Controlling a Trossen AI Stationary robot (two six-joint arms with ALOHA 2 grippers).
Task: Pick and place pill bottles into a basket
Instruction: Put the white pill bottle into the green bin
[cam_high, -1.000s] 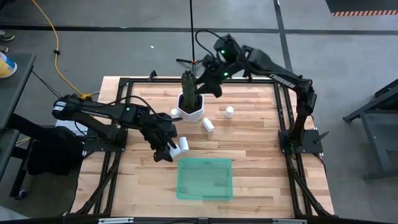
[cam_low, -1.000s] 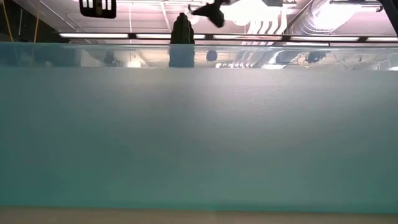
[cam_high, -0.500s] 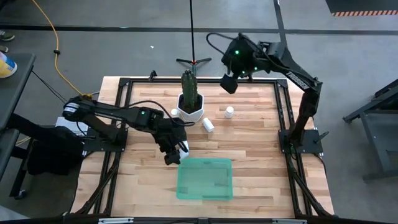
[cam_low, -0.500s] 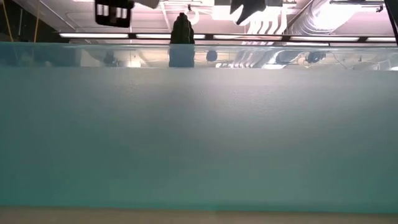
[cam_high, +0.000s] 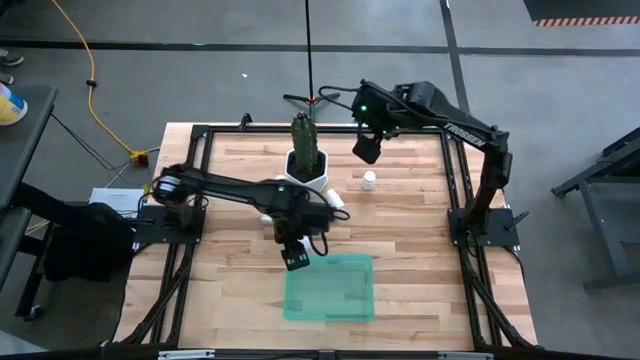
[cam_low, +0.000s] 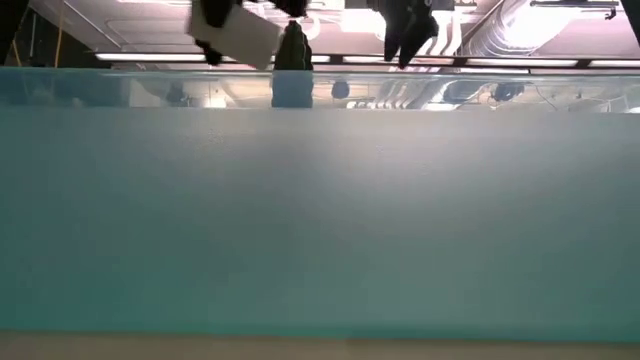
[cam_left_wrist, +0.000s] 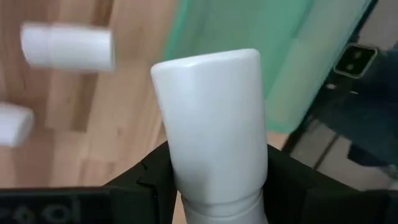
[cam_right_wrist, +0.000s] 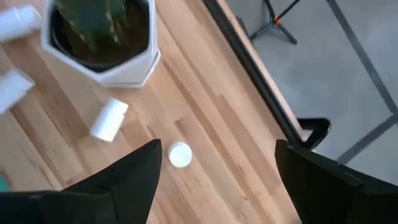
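Observation:
My left gripper (cam_high: 297, 260) hangs over the far left corner of the green basket (cam_high: 330, 288), shut on a white pill bottle (cam_left_wrist: 211, 118). In the low view this bottle (cam_low: 243, 36) shows tilted above the basket wall. My right gripper (cam_high: 366, 150) stands open, high over the table's far side. Below it an upright pill bottle (cam_high: 369, 180) stands on its base, and another (cam_high: 335, 200) lies on its side. My left gripper pinches the pill bottle between its two fingers, one on each side, near the narrower neck end (cam_left_wrist: 186, 183). The fingers slant steeply down from above. The bottle sticks out beyond the fingertips, flat base (cam_left_wrist: 208, 62) leading, lifted clear above the basket's edge (cam_left_wrist: 273, 56).
A white hexagonal pot with a green cactus (cam_high: 307, 168) stands at the far middle. More pill bottles lie left of the pot (cam_right_wrist: 13, 87). A black frame (cam_high: 455, 190) runs around the wooden tabletop. The basket wall (cam_low: 320, 220) fills most of the low view.
My left gripper has lowered the pill bottle a little near the basket's corner, tipping steeply downward. My right gripper has swung away from the cactus toward the table's right edge and tipped down, staying open.

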